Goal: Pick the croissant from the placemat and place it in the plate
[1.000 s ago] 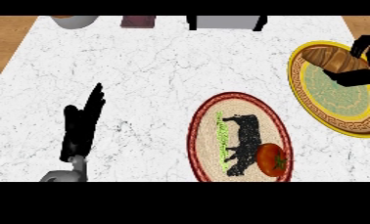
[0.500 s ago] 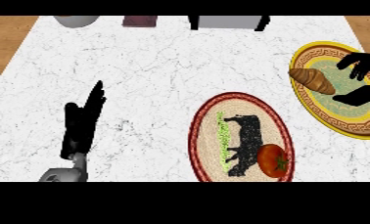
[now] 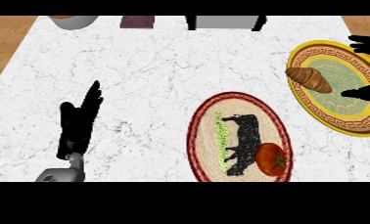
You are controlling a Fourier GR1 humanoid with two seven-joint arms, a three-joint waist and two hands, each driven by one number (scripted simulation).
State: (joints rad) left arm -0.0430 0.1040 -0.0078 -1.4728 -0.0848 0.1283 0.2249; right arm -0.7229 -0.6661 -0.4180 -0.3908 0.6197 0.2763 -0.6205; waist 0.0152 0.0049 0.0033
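The brown croissant (image 3: 309,79) lies on the left part of the yellow patterned plate (image 3: 339,115) at the right. My right hand (image 3: 360,44) shows only at the right edge, open, with fingers above and the thumb (image 3: 357,92) below, apart from the croissant. The oval placemat (image 3: 209,135) with a red rim and a black cow picture sits at lower centre and carries a red tomato (image 3: 271,158). My left hand (image 3: 78,123) rests open at the lower left, fingers pointing up.
Along the counter's back edge stand a grey bowl (image 3: 72,21), a dark maroon object (image 3: 137,21) and a grey box (image 3: 224,21). Wooden floor shows past the counter's left edge (image 3: 14,37).
The right hand has let go of the croissant and drawn away to the right. The croissant now lies by itself on the plate. The left hand has not moved.
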